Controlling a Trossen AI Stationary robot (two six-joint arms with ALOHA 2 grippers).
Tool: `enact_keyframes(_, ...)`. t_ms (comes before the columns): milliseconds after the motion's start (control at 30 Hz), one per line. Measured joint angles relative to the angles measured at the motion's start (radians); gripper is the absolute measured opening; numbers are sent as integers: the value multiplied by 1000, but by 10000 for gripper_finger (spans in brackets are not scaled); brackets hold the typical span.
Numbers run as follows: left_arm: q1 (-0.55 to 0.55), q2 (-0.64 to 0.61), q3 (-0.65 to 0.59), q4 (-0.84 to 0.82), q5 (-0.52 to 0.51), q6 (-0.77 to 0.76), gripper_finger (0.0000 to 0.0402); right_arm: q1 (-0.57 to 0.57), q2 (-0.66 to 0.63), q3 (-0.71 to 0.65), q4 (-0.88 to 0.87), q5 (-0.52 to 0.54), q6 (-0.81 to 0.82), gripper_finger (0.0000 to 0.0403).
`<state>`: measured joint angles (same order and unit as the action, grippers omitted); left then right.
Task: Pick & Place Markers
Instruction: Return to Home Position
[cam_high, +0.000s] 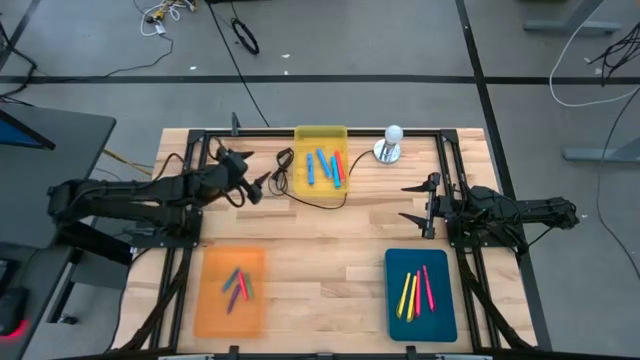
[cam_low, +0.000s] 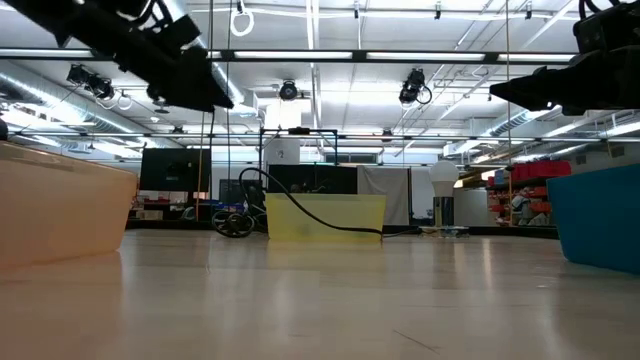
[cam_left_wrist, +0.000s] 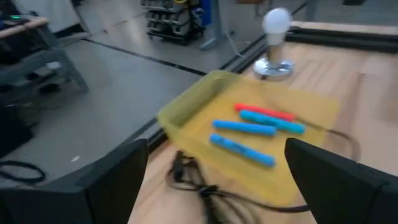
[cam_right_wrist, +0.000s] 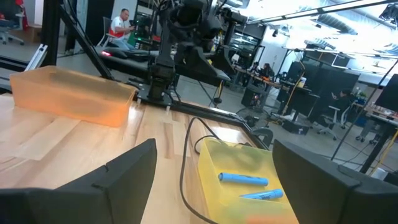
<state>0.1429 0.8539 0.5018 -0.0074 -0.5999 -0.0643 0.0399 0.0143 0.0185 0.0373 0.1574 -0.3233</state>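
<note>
— Three trays hold all the short thin markers. The blue and red markers (cam_high: 324, 166) lie in the flat yellow plastic tray (cam_high: 305, 140), just beyond the left claw (cam_high: 258, 188).
— And the step?
— Heading home, I judge. Both claws are spread wide and empty, and the right claw (cam_high: 410, 201) hangs over the bare wooden worktop (cam_high: 340, 260).
— Anything in the way?
— A thin black cable (cam_high: 320, 205) lies between the claws, and a white bulb-shaped lamp (cam_high: 393, 135) stands beyond the right one. The left arm should pull straight back.
</note>
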Motion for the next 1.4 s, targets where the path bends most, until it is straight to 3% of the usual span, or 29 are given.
enact_keyframes(400,126,-257,-274,264,1,72,383,0,0,0,0,0,0,323)
enact_keyframes(933,142,-630,-424,239,-34,188,383,0,0,0,0,0,0,323)
enact_keyframes(1300,142,-853,-429,99,-55,180,383,0,0,0,0,0,0,323)
enact_keyframes(1400,142,-854,-429,112,-88,177,383,0,0,0,0,0,0,323)
